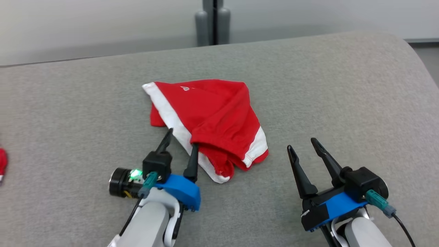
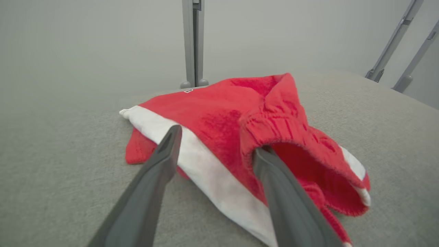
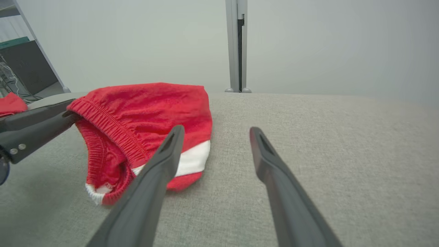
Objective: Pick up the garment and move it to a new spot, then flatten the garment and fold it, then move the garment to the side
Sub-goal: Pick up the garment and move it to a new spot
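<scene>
The garment (image 1: 209, 120) is a pair of red shorts with white side stripes, lying crumpled in the middle of the grey padded surface. My left gripper (image 1: 181, 137) is open at the garment's near left edge. One finger sits left of the white stripe; the other rests at the elastic waistband opening. In the left wrist view the garment (image 2: 240, 137) lies between and beyond the fingers, with the right fingertip (image 2: 264, 154) under the waistband's lip. My right gripper (image 1: 303, 144) stands open and empty, to the right of the garment (image 3: 144, 116), apart from it.
The grey padded surface (image 1: 343, 96) reaches to all sides, and its rounded far edge runs across the back. A grey post (image 1: 212, 22) stands behind it. A bit of red cloth (image 1: 2, 161) lies at the far left edge.
</scene>
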{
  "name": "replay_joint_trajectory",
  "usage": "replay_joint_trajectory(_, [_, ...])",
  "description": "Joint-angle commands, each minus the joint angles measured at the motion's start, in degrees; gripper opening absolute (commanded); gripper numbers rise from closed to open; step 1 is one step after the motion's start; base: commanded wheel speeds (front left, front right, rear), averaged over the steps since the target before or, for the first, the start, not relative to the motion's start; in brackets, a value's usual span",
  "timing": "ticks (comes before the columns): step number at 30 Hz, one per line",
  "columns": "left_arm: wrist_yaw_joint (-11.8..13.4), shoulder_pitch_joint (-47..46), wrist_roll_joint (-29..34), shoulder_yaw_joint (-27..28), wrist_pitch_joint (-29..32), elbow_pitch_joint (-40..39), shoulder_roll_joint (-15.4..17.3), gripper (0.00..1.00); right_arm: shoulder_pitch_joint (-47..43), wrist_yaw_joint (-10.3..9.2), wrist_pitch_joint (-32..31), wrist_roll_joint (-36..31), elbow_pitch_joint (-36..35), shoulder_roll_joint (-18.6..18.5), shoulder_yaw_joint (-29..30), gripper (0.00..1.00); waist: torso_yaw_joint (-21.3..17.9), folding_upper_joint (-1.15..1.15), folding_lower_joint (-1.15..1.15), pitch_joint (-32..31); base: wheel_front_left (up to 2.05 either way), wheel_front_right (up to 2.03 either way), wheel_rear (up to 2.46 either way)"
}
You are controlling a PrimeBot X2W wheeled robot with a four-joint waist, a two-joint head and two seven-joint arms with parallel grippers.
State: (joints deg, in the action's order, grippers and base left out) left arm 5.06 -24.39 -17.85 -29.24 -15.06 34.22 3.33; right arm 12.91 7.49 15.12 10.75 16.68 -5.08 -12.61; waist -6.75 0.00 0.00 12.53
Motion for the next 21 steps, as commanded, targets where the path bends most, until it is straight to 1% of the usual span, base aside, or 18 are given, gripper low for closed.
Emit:
replay_joint_trajectory(1, [0.2, 2.2, 0.6, 2.2, -0.2, -1.3, 0.3, 1.00, -0.8, 0.01, 0.0, 0.2, 0.3, -0.4, 0.0, 1.00, 1.3, 0.00, 0.00, -0.6, 0.00, 0.00, 0.00])
replay_joint_trajectory(3, [0.1, 4.5, 1.4, 4.4, -0.2, -3.0, 0.3, 1.00, -1.5, 0.01, 0.0, 0.1, 0.5, -0.5, 0.0, 1.00, 2.4, 0.00, 0.00, -1.4, 0.00, 0.00, 0.00])
replay_joint_trajectory(8, [1.1, 11.7, 3.0, 12.2, -0.2, -8.2, 0.3, 1.00, -2.7, 0.01, 0.0, -0.1, 1.0, -0.5, 0.0, 1.00, 4.1, 0.00, 0.00, -3.4, 0.00, 0.00, 0.00])
replay_joint_trajectory(9, [1.1, 11.7, 3.0, 12.2, -0.2, -8.2, 0.3, 1.00, -2.7, 0.01, 0.0, -0.1, 1.0, -0.5, 0.0, 1.00, 4.1, 0.00, 0.00, -3.4, 0.00, 0.00, 0.00])
replay_joint_trajectory(10, [0.7, 14.0, 3.9, 14.8, -0.2, -9.9, 0.2, 1.00, -3.2, 0.01, 0.0, -0.2, 1.2, -0.6, 0.1, 1.00, 4.7, 0.00, 0.00, -4.2, 0.00, 0.00, 0.00])
replay_joint_trajectory(11, [0.7, 14.0, 3.9, 14.8, -0.2, -9.9, 0.2, 1.00, -3.2, 0.01, 0.0, -0.2, 1.2, -0.6, 0.1, 1.00, 4.7, 0.00, 0.00, -4.2, 0.00, 0.00, 0.00])
replay_joint_trajectory(12, [0.1, 16.1, 5.0, 16.8, -0.2, -11.2, 0.1, 1.00, -3.8, 0.01, 0.1, -0.3, 1.2, -0.6, 0.0, 1.00, 5.3, 0.00, 0.00, -5.1, 0.00, 0.00, 0.00])
replay_joint_trajectory(14, [-0.7, 18.2, 5.8, 18.3, -0.2, -11.7, 0.0, 1.00, -4.6, 0.01, 0.0, -0.5, 1.5, -0.6, 0.0, 1.00, 5.8, 0.00, 0.00, -6.0, 0.00, 0.00, 0.00])
replay_joint_trajectory(17, [-2.1, 20.3, 7.1, 19.3, -0.2, -12.5, -0.3, 1.00, -5.5, 0.01, 0.0, -0.6, 1.8, -0.4, 0.1, 1.00, 6.4, 0.00, 0.00, -7.1, 0.00, 0.00, 0.00])
replay_joint_trajectory(21, [-3.3, 22.2, 7.8, 20.0, -0.2, -12.7, -0.4, 1.00, -6.4, 0.01, 0.0, -0.8, 2.1, -0.4, -0.3, 1.00, 7.1, 0.00, 0.00, -8.1, 0.00, 0.00, 0.00])
